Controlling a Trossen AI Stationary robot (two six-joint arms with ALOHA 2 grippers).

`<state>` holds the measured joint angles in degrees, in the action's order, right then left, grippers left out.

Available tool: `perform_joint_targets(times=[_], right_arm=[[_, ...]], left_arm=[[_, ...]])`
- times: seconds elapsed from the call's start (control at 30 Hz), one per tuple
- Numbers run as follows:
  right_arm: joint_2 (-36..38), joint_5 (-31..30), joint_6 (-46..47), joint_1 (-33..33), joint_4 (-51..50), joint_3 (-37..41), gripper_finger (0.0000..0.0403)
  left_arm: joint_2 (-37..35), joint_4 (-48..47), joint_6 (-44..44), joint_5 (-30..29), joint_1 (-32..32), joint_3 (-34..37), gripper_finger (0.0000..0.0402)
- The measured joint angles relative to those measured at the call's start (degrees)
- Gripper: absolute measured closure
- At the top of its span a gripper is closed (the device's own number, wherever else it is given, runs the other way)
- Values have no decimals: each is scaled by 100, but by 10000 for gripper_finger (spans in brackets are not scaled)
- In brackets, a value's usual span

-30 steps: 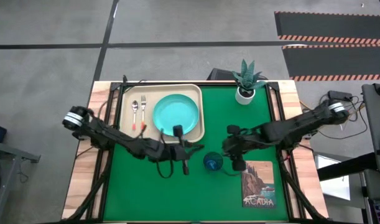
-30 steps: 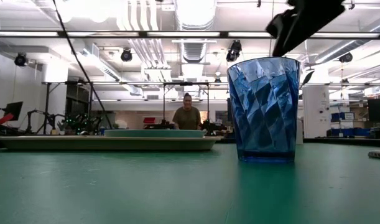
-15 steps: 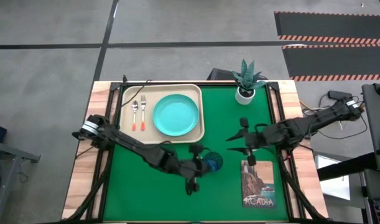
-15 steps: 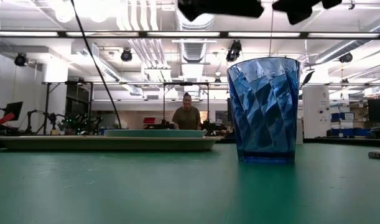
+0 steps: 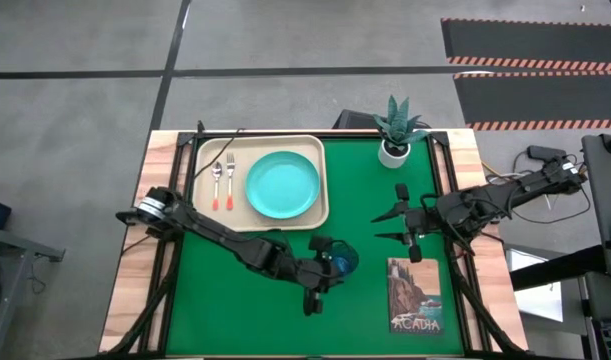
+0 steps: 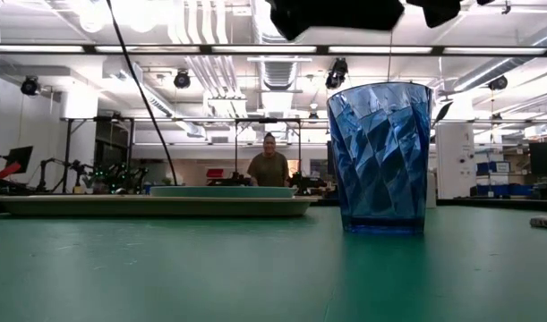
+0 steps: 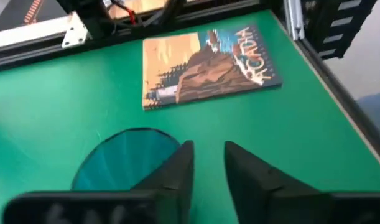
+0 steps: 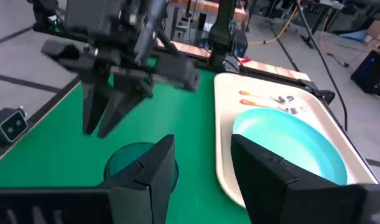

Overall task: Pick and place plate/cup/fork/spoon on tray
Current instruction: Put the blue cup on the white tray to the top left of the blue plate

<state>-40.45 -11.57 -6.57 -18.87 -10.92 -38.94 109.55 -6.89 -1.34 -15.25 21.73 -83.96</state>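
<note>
open room: bare green bench [image 5: 250,310] near the front edge, picture card [image 5: 415,295] just right of the cup.
cup [image 5: 341,261]: upright mid-bench, off the tray [image 5: 323,180].
left gripper [image 5: 316,275]: over the cup's left rim, jaws narrowly parted, holding nothing.
right gripper [image 5: 397,223]: well right of the cup, jaws wide.
tray load: plate [image 5: 282,184], fork [image 5: 228,180], spoon [image 5: 216,180].

The green-topped table [image 5: 265,320] carries the beige tray [image 5: 325,180] at its far left corner, a potted plant [image 5: 395,150] at the far edge, the cup [image 5: 343,261] mid-table, and an Acadia card [image 5: 415,295] near the right front.
</note>
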Motion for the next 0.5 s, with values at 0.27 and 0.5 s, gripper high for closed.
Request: perform_joint_targets(times=[0.27,0.5], right_arm=[[11,2,221,-2,-153,0,252],[-2,2,250,0,-235,7,252]], left_arm=[[395,58,-174,28,-87,0,245],[442,49,-442,33,-117,33,240]])
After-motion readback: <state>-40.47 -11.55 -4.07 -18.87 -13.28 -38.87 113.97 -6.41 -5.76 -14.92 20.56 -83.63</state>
